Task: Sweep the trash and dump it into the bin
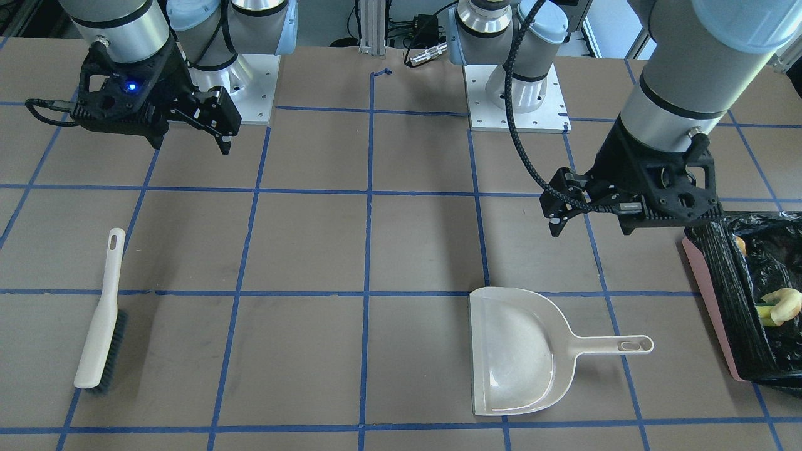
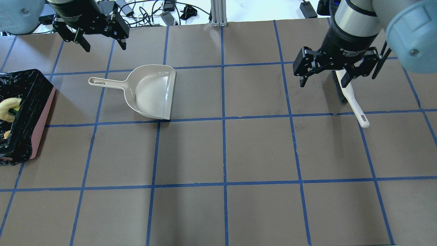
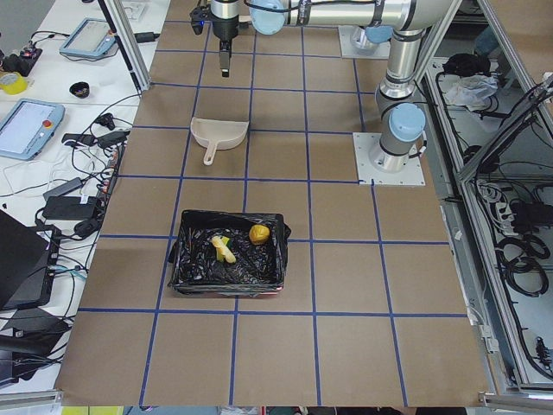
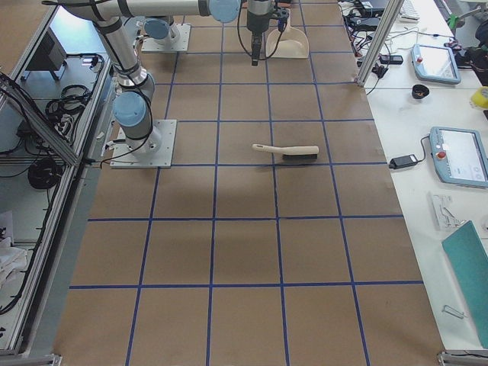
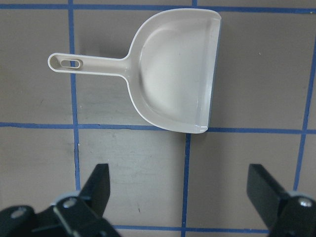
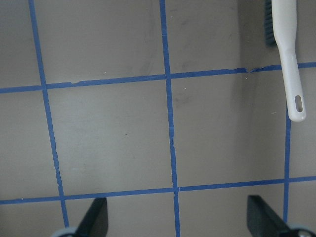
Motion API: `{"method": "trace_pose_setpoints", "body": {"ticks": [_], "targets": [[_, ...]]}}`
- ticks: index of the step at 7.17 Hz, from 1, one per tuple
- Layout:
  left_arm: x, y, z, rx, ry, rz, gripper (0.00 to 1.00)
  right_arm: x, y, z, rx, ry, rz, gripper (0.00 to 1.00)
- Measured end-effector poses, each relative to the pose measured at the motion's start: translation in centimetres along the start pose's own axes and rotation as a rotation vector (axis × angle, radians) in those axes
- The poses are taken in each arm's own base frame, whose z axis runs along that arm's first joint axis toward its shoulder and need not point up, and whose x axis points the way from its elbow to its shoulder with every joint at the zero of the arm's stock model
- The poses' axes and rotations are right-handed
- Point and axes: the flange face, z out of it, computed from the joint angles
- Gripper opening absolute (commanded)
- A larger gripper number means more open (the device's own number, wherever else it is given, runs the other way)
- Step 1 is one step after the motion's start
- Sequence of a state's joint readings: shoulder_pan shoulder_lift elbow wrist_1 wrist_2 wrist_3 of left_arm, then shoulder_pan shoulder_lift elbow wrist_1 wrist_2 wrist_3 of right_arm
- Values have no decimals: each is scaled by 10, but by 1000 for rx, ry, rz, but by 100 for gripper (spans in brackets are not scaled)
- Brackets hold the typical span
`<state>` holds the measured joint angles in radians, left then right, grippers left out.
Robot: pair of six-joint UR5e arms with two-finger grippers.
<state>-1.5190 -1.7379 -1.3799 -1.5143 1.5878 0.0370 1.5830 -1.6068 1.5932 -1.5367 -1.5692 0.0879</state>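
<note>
Left gripper (image 2: 104, 46) and right gripper (image 2: 322, 82) hang spread wide, empty. Dustpan (image 2: 153, 92) and brush (image 2: 355, 102) lie well apart; trash (image 2: 9, 108) sits in the bin (image 2: 42, 116).

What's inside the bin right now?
Lying on the black liner of the bin: a golden-brown lump and a pale yellow rind with a yellow-green piece against it. Anything under the liner's folds is hidden.
</note>
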Motion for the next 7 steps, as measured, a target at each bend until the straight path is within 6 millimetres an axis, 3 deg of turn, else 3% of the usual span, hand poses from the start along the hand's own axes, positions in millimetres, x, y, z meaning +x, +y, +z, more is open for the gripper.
{"method": "trace_pose_setpoints", "body": {"ticks": [4, 7], "targets": [[18, 25, -11, -8, 5, 79, 100, 0, -1, 1, 3, 0, -5, 100], [19, 30, 1, -31, 3, 82, 100, 0, -2, 1, 5, -1, -2, 100]]}}
